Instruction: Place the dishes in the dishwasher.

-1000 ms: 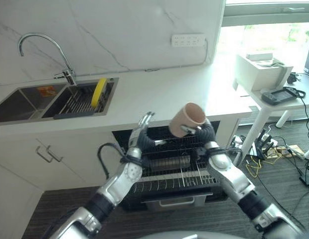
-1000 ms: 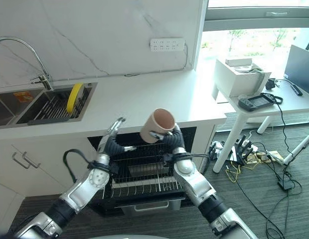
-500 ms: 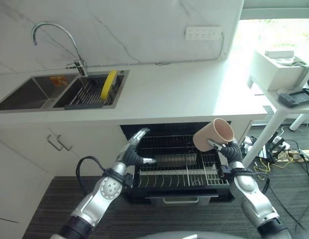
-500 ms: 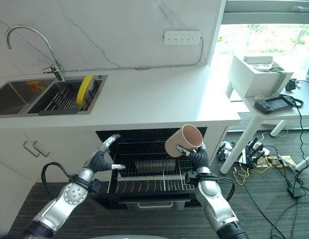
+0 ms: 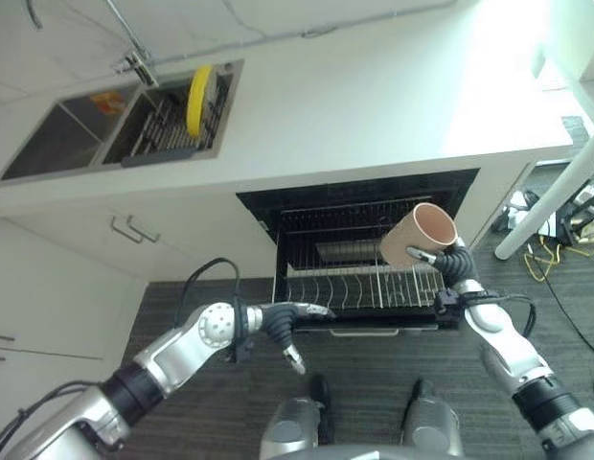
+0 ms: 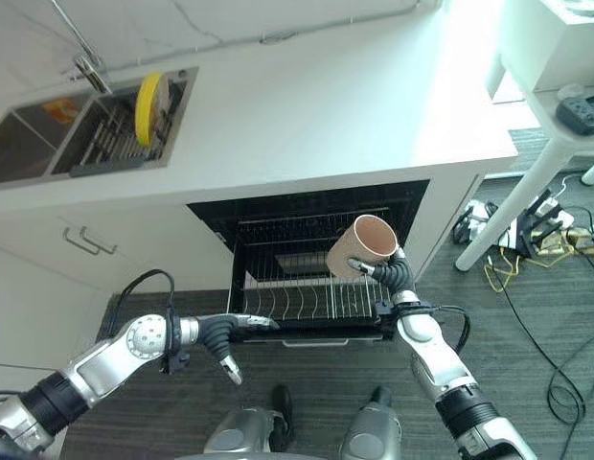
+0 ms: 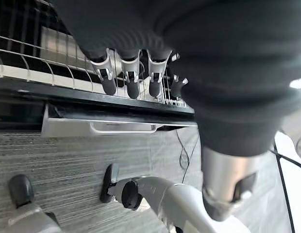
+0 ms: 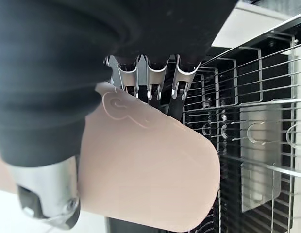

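**Counter, sink and open dishwasher rack**

We see a white countertop (image 5: 374,105) running across the top, with a double sink (image 5: 115,129) set into its left end. A yellow plate (image 5: 195,86) stands on edge on the drying rack in the sink's right basin. Under the counter, the dishwasher's wire rack (image 5: 359,283) is pulled out over the grey floor (image 5: 374,383).
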{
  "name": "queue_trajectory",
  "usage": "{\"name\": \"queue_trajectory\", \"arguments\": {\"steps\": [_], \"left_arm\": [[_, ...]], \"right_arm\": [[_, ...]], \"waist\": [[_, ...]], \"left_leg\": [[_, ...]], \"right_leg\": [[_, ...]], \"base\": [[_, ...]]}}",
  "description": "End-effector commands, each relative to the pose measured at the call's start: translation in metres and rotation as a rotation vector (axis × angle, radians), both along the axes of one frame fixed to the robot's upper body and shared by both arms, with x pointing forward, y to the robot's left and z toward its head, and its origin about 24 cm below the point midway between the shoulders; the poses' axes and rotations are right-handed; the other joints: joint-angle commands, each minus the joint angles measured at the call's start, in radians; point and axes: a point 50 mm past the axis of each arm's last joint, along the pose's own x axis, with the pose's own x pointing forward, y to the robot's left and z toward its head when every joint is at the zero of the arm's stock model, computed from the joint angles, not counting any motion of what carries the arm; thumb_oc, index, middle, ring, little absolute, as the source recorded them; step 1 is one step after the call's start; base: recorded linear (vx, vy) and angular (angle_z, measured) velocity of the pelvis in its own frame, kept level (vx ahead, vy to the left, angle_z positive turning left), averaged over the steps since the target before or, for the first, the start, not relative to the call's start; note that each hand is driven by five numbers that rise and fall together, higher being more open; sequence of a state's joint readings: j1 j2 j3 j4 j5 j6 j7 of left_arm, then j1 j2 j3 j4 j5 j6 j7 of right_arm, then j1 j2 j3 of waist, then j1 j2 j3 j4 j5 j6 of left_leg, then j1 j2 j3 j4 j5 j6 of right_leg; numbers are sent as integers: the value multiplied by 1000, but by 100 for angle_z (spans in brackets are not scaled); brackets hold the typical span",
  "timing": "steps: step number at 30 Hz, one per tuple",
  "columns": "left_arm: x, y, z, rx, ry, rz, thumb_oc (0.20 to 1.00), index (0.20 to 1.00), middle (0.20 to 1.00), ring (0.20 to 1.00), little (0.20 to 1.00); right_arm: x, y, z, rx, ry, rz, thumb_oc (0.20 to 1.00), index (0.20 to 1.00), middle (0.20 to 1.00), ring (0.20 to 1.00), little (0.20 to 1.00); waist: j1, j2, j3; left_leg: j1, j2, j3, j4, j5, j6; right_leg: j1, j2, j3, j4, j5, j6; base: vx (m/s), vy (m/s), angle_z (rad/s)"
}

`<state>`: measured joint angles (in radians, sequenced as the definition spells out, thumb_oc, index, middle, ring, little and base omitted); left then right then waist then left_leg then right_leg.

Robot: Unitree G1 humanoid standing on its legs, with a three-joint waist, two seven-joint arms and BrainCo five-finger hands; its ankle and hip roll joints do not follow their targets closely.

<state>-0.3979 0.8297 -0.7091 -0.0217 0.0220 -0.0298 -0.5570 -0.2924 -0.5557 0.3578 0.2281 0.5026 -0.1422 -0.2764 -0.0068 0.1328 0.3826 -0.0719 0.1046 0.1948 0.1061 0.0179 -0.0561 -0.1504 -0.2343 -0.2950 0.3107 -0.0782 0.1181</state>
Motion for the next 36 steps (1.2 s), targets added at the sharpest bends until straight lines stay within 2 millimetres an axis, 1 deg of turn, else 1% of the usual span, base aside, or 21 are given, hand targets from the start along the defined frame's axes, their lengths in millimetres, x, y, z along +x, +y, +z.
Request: {"name": "queue_trajectory", "arguments": {"steps": [1, 3, 5, 6, 10, 12, 14, 16, 17, 18, 21, 23, 27, 29, 30, 32, 36], "left_arm": [[6, 8, 14, 22, -99, 36, 1000, 1000, 1000, 1000, 1000], [16, 9, 26, 36, -159, 54, 1000, 1000, 1000, 1000, 1000], [23, 11, 34, 41, -201, 67, 1000, 1000, 1000, 1000, 1000], [30, 11, 44, 36, -260, 76, 1000, 1000, 1000, 1000, 1000], [39, 9, 59, 25, -366, 87, 1000, 1000, 1000, 1000, 1000], [44, 7, 71, 25, -450, 92, 1000, 1000, 1000, 1000, 1000], [49, 8, 78, 29, -527, 110, 1000, 1000, 1000, 1000, 1000], [52, 10, 80, 39, -552, 127, 1000, 1000, 1000, 1000, 1000], [54, 11, 81, 50, -562, 136, 1000, 1000, 1000, 1000, 1000], [55, 12, 79, 76, -563, 128, 1000, 1000, 1000, 1000, 1000], [54, 10, 77, 113, -557, 99, 1000, 1000, 1000, 1000, 1000], [54, 8, 75, 132, -550, 83, 1000, 1000, 1000, 1000, 1000], [53, 5, 73, 157, -541, 52, 1000, 1000, 1000, 1000, 1000], [53, 5, 71, 167, -538, 44, 1000, 1000, 1000, 1000, 1000], [53, 4, 70, 177, -540, 30, 1000, 1000, 1000, 1000, 1000], [51, 1, 71, 186, -537, 6, 1000, 1000, 1000, 1000, 1000], [49, 1, 72, 201, -535, -24, 1000, 1000, 1000, 1000, 1000]], "right_arm": [[9, 25, 34, 64, -175, 71, 200, 200, 200, 200, 200], [15, 27, 47, 65, -208, 70, 200, 200, 200, 200, 200], [20, 28, 53, 74, -219, 67, 200, 200, 200, 200, 200], [27, 30, 61, 73, -237, 58, 200, 200, 200, 200, 200], [36, 29, 73, 77, -258, 46, 200, 200, 200, 200, 200], [43, 27, 82, 88, -271, 40, 200, 200, 200, 200, 200], [49, 25, 89, 89, -272, 31, 200, 200, 200, 200, 200], [53, 24, 91, 106, -254, 30, 200, 200, 200, 200, 200], [55, 24, 88, 174, -206, 34, 200, 200, 200, 200, 200], [58, 22, 81, 277, -141, 35, 200, 200, 200, 200, 200], [61, 20, 76, 335, -98, 18, 200, 200, 200, 200, 200], [64, 19, 76, 327, -84, -12, 200, 200, 200, 200, 200], [72, 11, 75, 271, -25, -86, 200, 200, 200, 200, 200], [76, 5, 74, 248, -2, -129, 200, 200, 200, 200, 200], [79, -2, 71, 265, 38, -188, 200, 200, 200, 200, 200], [82, -10, 69, 251, 61, -242, 200, 200, 200, 200, 200], [88, -20, 75, 230, 78, -311, 200, 200, 200, 200, 200]], "waist": [[-12, -48, -29], [-12, -52, 5], [-9, -54, 24], [-5, -56, 46], [4, -59, 75], [13, -62, 92], [24, -63, 106], [29, -65, 110], [32, -67, 114], [37, -69, 121], [43, -73, 133], [47, -78, 137], [57, -87, 137], [61, -93, 137], [67, -97, 137], [76, -99, 137], [87, -102, 137]], "left_leg": [[-18, 68, -68, 85, -41, -68], [-58, 63, -73, 102, -42, -63], [-80, 61, -75, 109, -39, -62], [-102, 61, -75, 114, -36, -60], [-139, 59, -74, 117, -29, -55], [-158, 55, -72, 111, -24, -52], [-174, 51, -71, 109, -21, -48], [-182, 48, -71, 110, -21, -47], [-186, 48, -69, 109, -20, -46], [-191, 47, -67, 107, -17, -45], [-194, 46, -63, 102, -18, -41], [-200, 45, -59, 101, -18, -38], [-197, 42, -57, 101, -22, -35], [-192, 42, -56, 103, -25, -34], [-188, 42, -56, 107, -30, -33], [-185, 42, -55, 108, -34, -31], [-192, 40, -59, 120, -41, -29]], "right_leg": [[98, -52, 50, -111, 32, 63], [62, -51, 60, -104, 39, 58], [41, -51, 65, -102, 45, 55], [19, -51, 67, -99, 51, 52], [-19, -48, 67, -96, 59, 49], [-42, -46, 64, -96, 64, 48], [-65, -46, 63, -87, 67, 48], [-74, -46, 61, -84, 68, 49], [-79, -46, 60, -85, 69, 49], [-85, -45, 58, -84, 71, 49], [-93, -41, 57, -84, 72, 49], [-103, -36, 59, -81, 72, 49], [-103, -31, 59, -79, 70, 47], [-97, -29, 58, -80, 70, 45], [-93, -28, 57, -80, 70, 44], [-85, -27, 51, -85, 72, 44], [-85, -27, 47, -85, 75, 46]], "base": [[-101, -17, 0], [-186, -30, -1], [-178, -34, -1], [-173, -42, 2], [-132, -40, 3], [-128, -41, 3], [-83, -27, 2], [-38, -17, 5], [-37, -21, 7], [-30, -19, 5], [0, 0, 0], [0, 0, 0], [30, -10, 3], [67, -7, 0], [66, 0, 0], [70, -12, 1], [27, -13, 0]]}}
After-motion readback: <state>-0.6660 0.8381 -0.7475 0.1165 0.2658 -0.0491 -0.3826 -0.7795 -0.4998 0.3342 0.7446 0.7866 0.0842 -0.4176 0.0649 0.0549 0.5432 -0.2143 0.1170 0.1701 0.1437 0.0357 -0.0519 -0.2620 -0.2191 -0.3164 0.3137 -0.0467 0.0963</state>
